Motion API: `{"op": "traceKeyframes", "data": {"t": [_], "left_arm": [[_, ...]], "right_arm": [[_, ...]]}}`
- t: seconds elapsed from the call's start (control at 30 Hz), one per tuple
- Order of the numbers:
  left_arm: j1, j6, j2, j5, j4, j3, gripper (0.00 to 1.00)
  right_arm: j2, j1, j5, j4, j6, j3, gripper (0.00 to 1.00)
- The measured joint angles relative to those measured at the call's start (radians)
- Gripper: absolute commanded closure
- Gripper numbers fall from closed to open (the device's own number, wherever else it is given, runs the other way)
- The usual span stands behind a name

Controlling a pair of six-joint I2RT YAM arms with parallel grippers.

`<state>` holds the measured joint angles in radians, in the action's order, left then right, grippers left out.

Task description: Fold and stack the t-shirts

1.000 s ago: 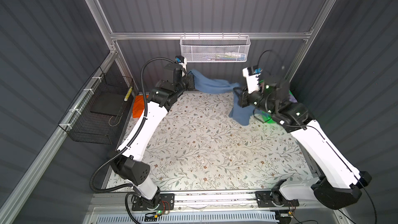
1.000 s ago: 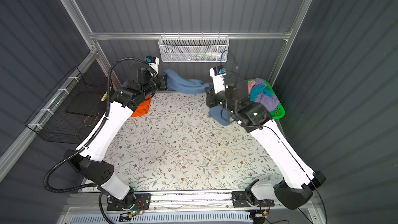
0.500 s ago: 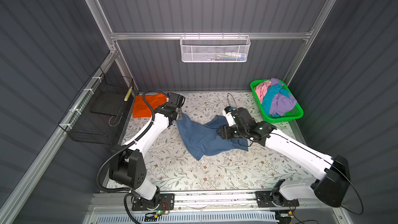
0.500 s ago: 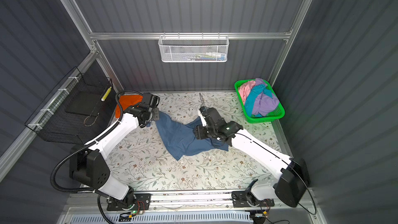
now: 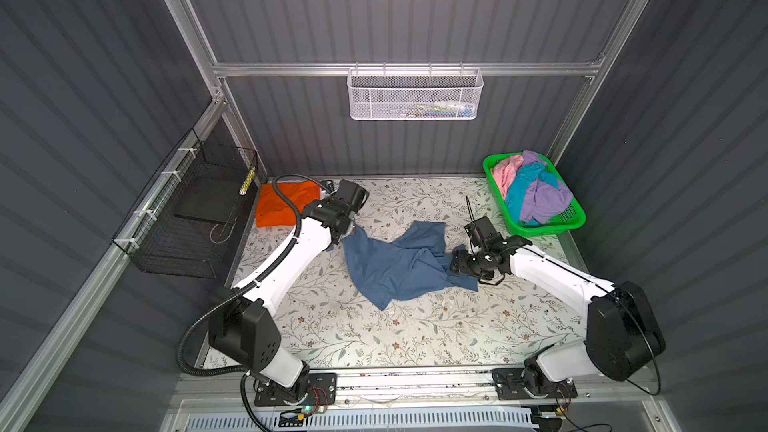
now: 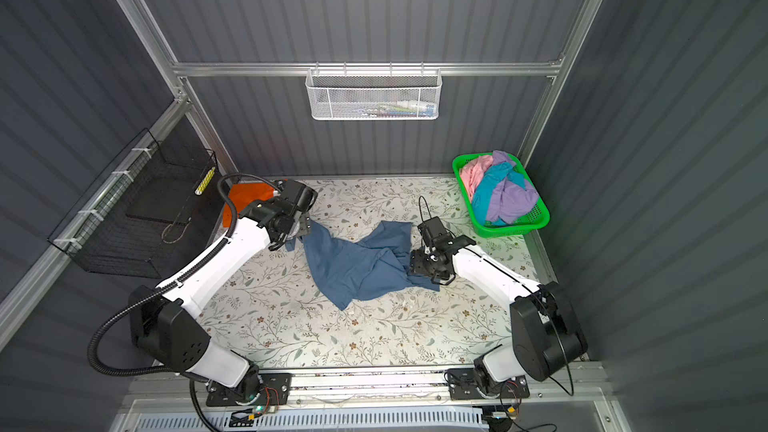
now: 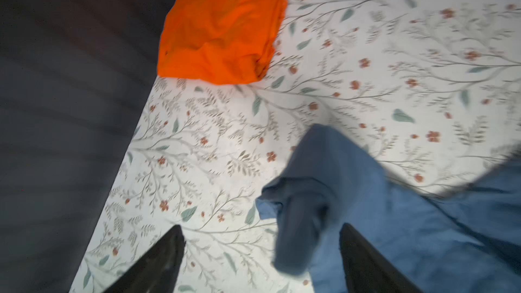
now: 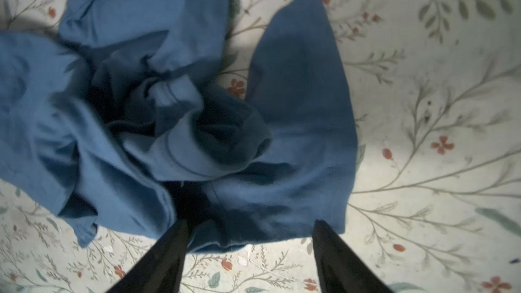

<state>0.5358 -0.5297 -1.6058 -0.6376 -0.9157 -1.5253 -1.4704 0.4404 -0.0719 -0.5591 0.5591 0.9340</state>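
Note:
A dusty dark blue t-shirt (image 5: 395, 268) (image 6: 353, 268) lies crumpled in the middle of the flowered table. My left gripper (image 5: 351, 228) (image 7: 261, 228) is open at the shirt's far left corner; a blurred fold of blue cloth (image 7: 298, 232) hangs loose between its wide jaws. At the shirt's right end, my right gripper (image 5: 455, 261) (image 8: 251, 222) stands open over the hem (image 8: 253, 235), gripping nothing. A folded bright orange t-shirt (image 5: 282, 201) (image 7: 220, 32) lies at the back left corner. Pink (image 5: 505, 170), turquoise (image 5: 519, 193) and lilac (image 5: 540, 197) t-shirts are piled in the basket.
The green lattice basket (image 5: 540, 230) (image 6: 511, 228) stands at the back right of the table. A white mesh basket (image 5: 413, 95) hangs on the back wall. A black wire basket (image 5: 187, 209) hangs on the left wall, beside the orange shirt.
Both arms swung the blue shirt down from high at the back onto the table. Both grippers have opened and let it go; the right arm drew back to the right.

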Motion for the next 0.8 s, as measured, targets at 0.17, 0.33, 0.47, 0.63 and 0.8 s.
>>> {"op": "traceKeyframes", "data": {"t": [0.17, 0.33, 0.47, 0.63, 0.8], "left_arm": [[0.101, 0.011, -0.189, 0.024, 0.027, -0.187, 0.0], [0.129, 0.059, -0.313, 0.111, 0.134, -0.23, 0.0], [0.128, 0.105, -0.412, 0.235, 0.257, -0.239, 0.0], [0.126, 0.138, -0.551, 0.362, 0.349, -0.288, 0.0], [0.126, 0.157, -0.647, 0.457, 0.409, -0.315, 0.0]], "right_arm": [[-0.058, -0.011, -0.024, 0.052, 0.006, -0.012, 0.19], [-0.092, -0.011, -0.042, 0.103, 0.014, -0.049, 0.23], [-0.088, -0.011, -0.043, 0.12, 0.027, -0.094, 0.37], [-0.071, -0.011, -0.049, 0.134, 0.055, -0.133, 0.56], [-0.037, -0.012, -0.053, 0.144, 0.088, -0.169, 0.83]]}}
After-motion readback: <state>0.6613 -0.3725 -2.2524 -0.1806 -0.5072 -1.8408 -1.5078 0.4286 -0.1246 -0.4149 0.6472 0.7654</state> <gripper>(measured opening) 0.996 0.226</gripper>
